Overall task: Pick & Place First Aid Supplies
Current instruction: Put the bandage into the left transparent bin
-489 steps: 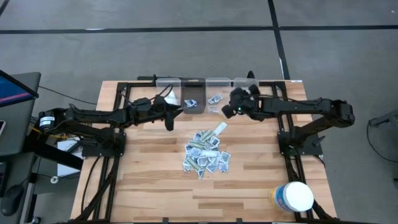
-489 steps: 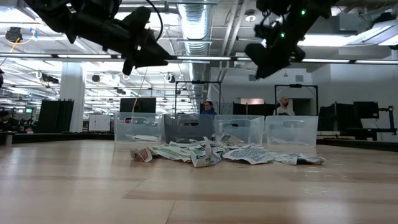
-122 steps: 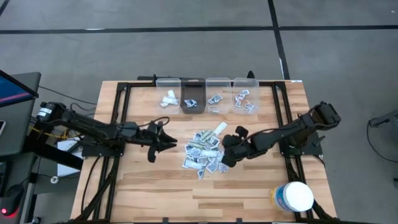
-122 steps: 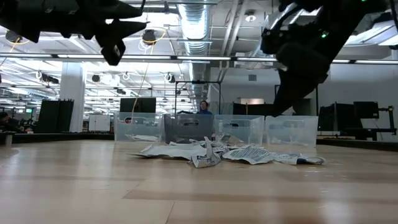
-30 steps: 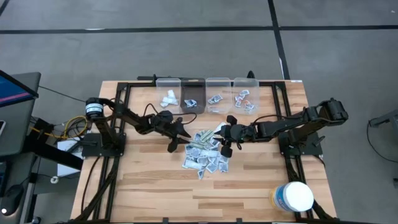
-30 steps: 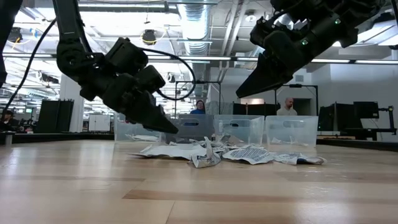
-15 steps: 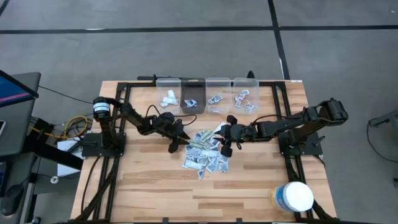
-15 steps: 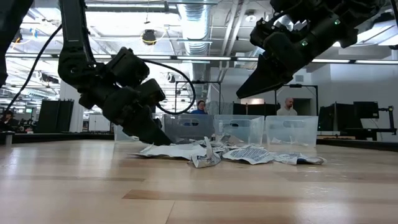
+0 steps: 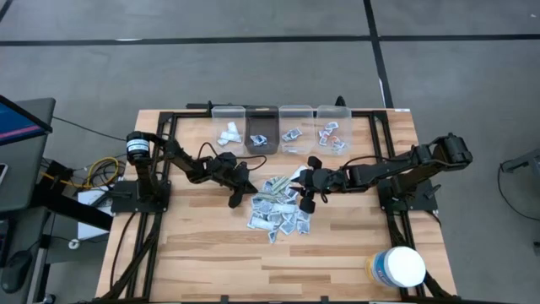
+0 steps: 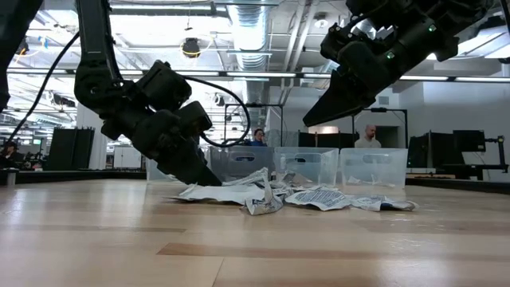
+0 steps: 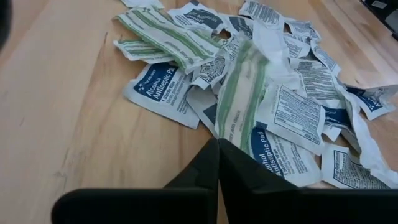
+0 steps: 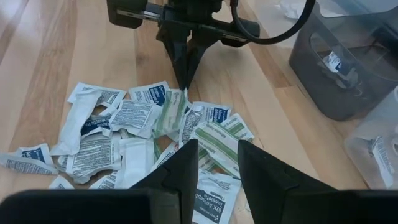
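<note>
The first aid supplies (image 9: pixel 279 208) lie as a loose heap of small white packets and green-striped strips in the middle of the wooden table. My left gripper (image 11: pixel 217 144) is low at the heap's left edge (image 9: pixel 251 192) and is shut on a green-striped strip (image 11: pixel 242 87). In the low view its tip (image 10: pixel 213 182) is almost on the table. My right gripper (image 12: pixel 214 155) hangs open above the heap's right side (image 9: pixel 304 184), well clear of it in the low view (image 10: pixel 312 119), with nothing between its fingers. My left gripper pinches the near end of the green-striped strip (image 11: pixel 229 129) between its two fingertips. The fingers come slanting down from the table's left and lie along the strip. The rest of the strip runs away from the fingers over the other packets and rests on them.
Three clear bins (image 9: pixel 278 128) and a dark grey one stand in a row at the far edge, each holding a few packets. A large white tub (image 9: pixel 399 266) stands at the near right corner. Bare wood lies in front of the heap and to its left.
My left gripper has sunk a long way at the heap's left edge and shut on the end of the green-striped strip. In the low view a packet edge at that side of the heap now stands a bit higher.
</note>
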